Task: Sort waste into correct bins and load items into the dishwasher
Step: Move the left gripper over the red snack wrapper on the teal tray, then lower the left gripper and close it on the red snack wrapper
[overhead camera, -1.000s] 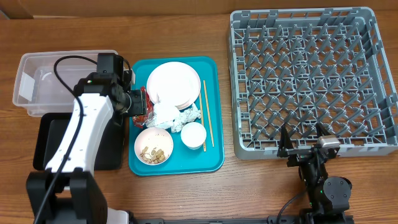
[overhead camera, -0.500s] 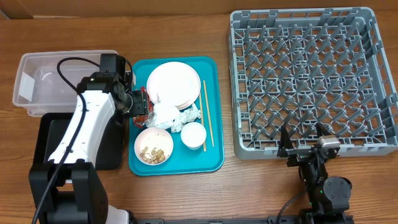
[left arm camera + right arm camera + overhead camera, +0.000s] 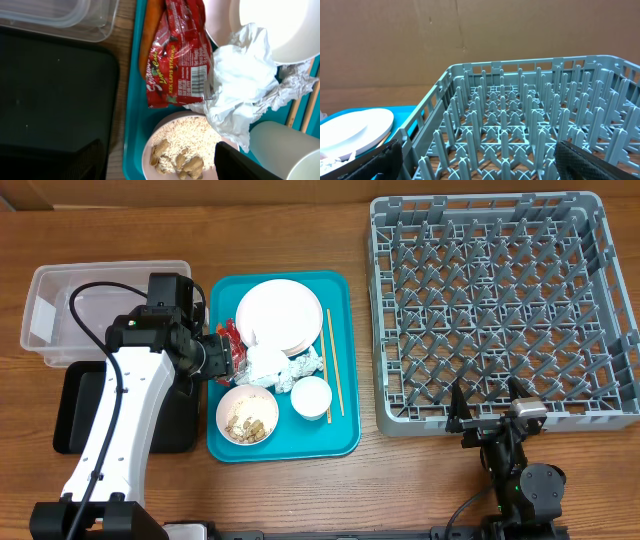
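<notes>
My left gripper [image 3: 226, 360] hovers open over the left edge of the teal tray; nothing is between its fingers [image 3: 80, 160]. Just ahead of it lies the red snack wrapper [image 3: 177, 55], with the orange carrot piece [image 3: 149, 35] beside it. The crumpled white tissue [image 3: 235, 85] rests against the wrapper, with foil [image 3: 305, 367] to its right. Below the jaws is a bowl of rice and beige scraps [image 3: 182, 147]. Plates [image 3: 280, 315], a cup [image 3: 311, 397] and chopsticks [image 3: 334, 360] share the tray. My right gripper [image 3: 485, 405] stands open at the front edge of the grey dishwasher rack [image 3: 500, 310].
The clear tub [image 3: 70, 315] sits at the far left, with the black tray [image 3: 180, 425] in front of it, partly under my left arm. The teal tray [image 3: 340, 435] lies between these bins and the rack. Bare wooden table runs along the front.
My left gripper has shifted slightly toward the front of the tray, over the wrapper, and its jaws have opened slightly. The right arm has not moved.
</notes>
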`<state>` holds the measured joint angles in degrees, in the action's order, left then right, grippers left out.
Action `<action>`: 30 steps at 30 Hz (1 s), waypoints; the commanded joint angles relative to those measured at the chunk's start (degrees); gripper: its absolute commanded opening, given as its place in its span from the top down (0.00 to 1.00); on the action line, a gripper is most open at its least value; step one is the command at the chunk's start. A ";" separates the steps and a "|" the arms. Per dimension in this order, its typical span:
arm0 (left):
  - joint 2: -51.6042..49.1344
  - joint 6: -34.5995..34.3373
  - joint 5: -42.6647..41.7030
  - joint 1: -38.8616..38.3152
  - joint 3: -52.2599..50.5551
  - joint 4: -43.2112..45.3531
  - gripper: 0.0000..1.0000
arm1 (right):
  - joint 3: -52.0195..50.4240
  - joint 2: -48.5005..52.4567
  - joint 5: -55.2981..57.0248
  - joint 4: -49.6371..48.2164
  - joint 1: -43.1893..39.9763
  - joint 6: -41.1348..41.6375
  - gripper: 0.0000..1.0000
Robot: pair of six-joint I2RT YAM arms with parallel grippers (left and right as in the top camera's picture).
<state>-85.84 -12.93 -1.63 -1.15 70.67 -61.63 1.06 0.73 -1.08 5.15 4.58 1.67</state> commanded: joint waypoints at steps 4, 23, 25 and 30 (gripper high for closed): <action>-0.96 -5.18 2.25 -0.39 -3.80 5.22 0.27 | -0.61 -0.57 0.15 -0.35 -0.13 -0.15 0.00; -1.05 -13.18 1.97 -0.42 -10.93 14.93 0.32 | -0.61 -0.57 0.15 -0.35 -0.13 -0.15 0.00; -1.05 -14.32 1.84 -0.42 -11.72 15.28 0.37 | -0.61 -0.57 0.15 -0.35 -0.13 -0.15 0.00; -1.05 -16.96 1.81 -0.39 -13.94 17.42 0.39 | -0.61 -0.57 0.15 -0.35 -0.13 -0.15 0.00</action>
<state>-86.61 -26.87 -0.56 -1.15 58.17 -45.45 1.06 0.73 -1.06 5.15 4.58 1.67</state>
